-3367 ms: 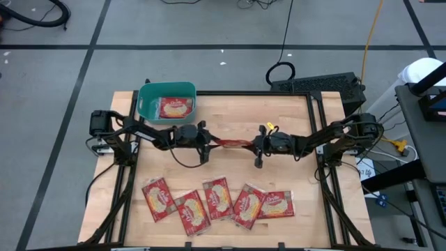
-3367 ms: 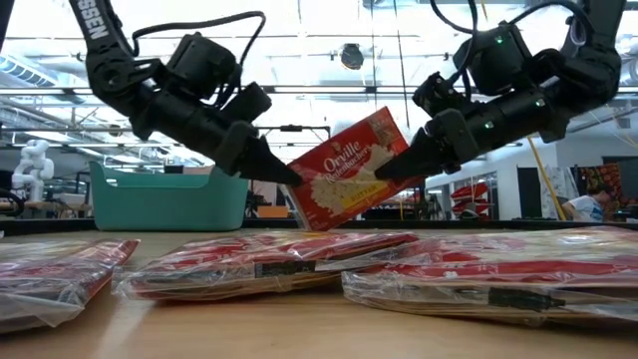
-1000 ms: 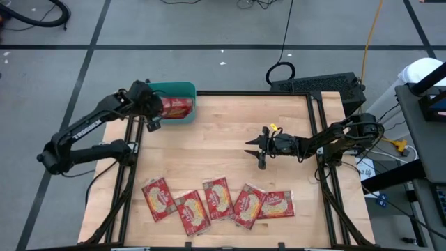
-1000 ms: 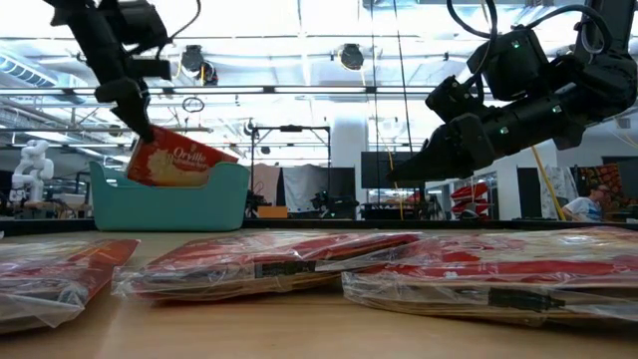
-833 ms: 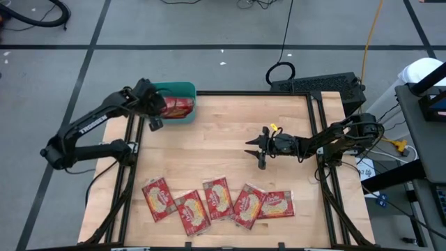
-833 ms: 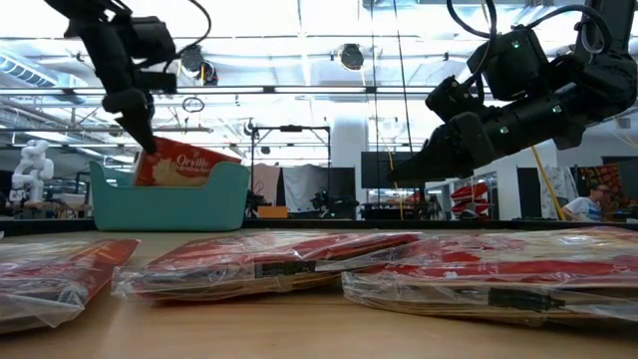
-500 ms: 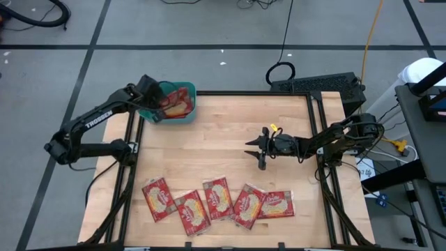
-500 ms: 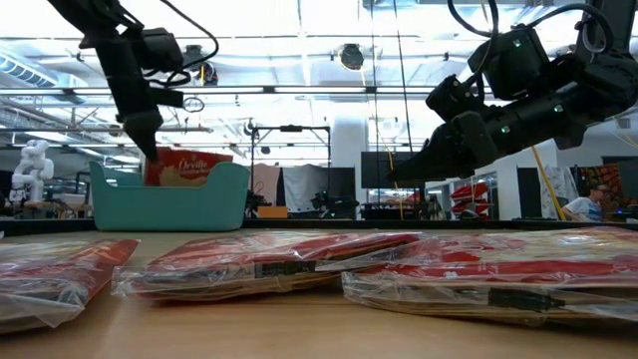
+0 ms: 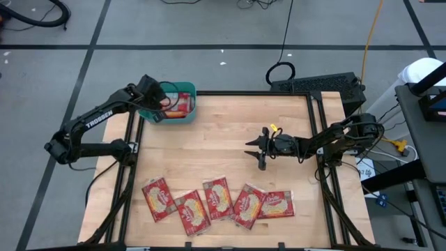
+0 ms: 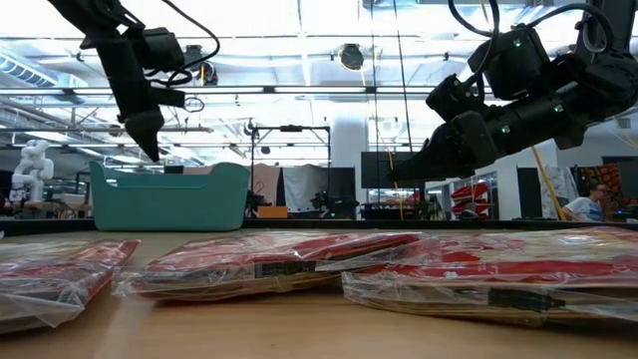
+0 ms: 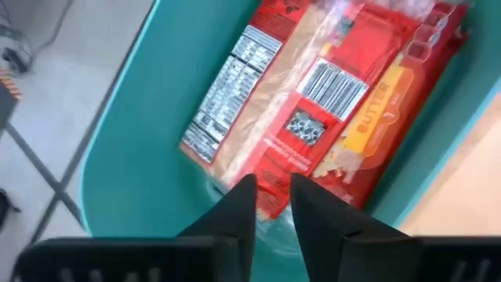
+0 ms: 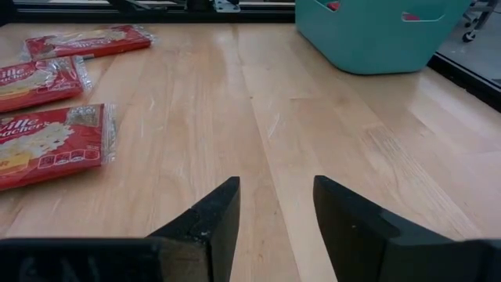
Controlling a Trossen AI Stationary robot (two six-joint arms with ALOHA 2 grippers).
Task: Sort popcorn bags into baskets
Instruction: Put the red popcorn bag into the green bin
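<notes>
Now that the left gripper (image 11: pixel 270 200) has let go, the popcorn bag (image 11: pixel 329 102) has dropped into the basket (image 10: pixel 169 199).

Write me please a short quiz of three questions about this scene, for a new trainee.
1. True or false: the left gripper holds a popcorn bag.
2. How many popcorn bags lie in a row at the table's near edge? A) three B) five C) eight
3. Which gripper hangs over the bare middle of the table?

Key:
1. False; it hangs above the teal basket, and the bag lies inside.
2. B; the row starts at the leftmost bag.
3. The right gripper, open and empty.
</notes>
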